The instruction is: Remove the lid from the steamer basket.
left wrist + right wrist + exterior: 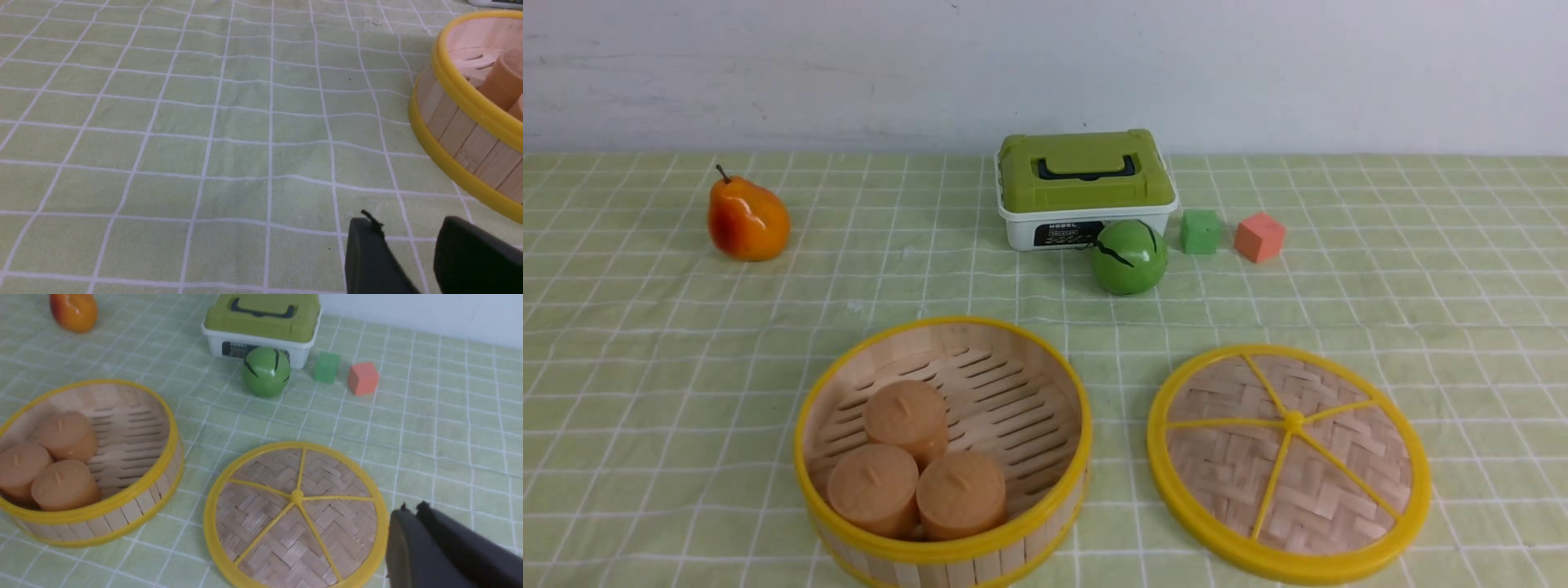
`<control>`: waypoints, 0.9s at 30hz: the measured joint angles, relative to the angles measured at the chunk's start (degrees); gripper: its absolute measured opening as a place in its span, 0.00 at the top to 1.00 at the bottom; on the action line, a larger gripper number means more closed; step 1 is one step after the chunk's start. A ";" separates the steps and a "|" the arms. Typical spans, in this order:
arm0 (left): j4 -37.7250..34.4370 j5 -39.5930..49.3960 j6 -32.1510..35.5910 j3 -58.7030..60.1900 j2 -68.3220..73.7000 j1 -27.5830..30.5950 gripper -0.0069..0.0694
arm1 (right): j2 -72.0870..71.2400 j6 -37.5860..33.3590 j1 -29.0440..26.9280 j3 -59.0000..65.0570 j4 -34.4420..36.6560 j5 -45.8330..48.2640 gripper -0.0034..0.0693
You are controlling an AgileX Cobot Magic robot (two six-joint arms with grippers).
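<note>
Front view, left to right across the green checked tablecloth.

An orange-red pear stands at about 10 o'clock from the steamer basket, well apart from it. The basket sits uncovered near the front edge. Inside it, three tan cylinders stand upright and touching on the slotted floor, bunched toward its 7 o'clock side.

At 1 o'clock from the basket, near the wall, sits a white box with an olive-green top. A green ball with dark streaks rests against the box's front right corner. A green cube and a salmon cube lie just beyond, side by side but apart.

The lid lies flat on the cloth at 3 o'clock from the basket. It is near the basket without touching it, and its spokes and central knob face up.

Wrist views: the left gripper hovers low over bare cloth. Its two black fingers are spread with a clear gap, holding and touching nothing. The basket's slatted wall is near but apart.

The right gripper hangs high above the cloth near the lid. Its fingers are drawn together with no gap showing between them and nothing held.
</note>
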 joint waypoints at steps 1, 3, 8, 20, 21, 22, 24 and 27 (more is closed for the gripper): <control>0.00 0.00 0.00 0.00 0.00 0.00 0.60 | -3.24 2.42 0.00 1.54 -1.35 0.08 0.98; 0.00 0.00 0.00 0.00 0.00 0.00 0.60 | -6.29 4.97 0.00 3.27 -4.11 0.08 0.98; 0.00 0.00 0.00 0.00 0.00 0.00 0.60 | -8.58 6.69 0.00 6.06 -9.40 -0.37 0.98; 0.00 0.00 0.00 0.00 0.00 0.00 0.60 | -8.58 6.83 0.00 8.42 -11.22 -0.79 0.97; 0.00 0.00 0.00 0.00 0.00 0.00 0.60 | -8.58 6.83 0.00 8.42 -11.22 -0.48 0.97; 0.00 0.00 0.00 0.00 0.00 0.00 0.60 | -8.58 6.73 0.00 8.42 -10.67 -0.07 0.97; 0.00 0.00 0.00 0.00 0.00 0.00 0.60 | -8.58 5.45 0.00 8.49 -8.89 -0.38 0.96; 0.00 0.00 0.00 0.00 0.00 0.00 0.60 | -8.70 1.60 0.00 8.98 -6.63 -3.26 0.96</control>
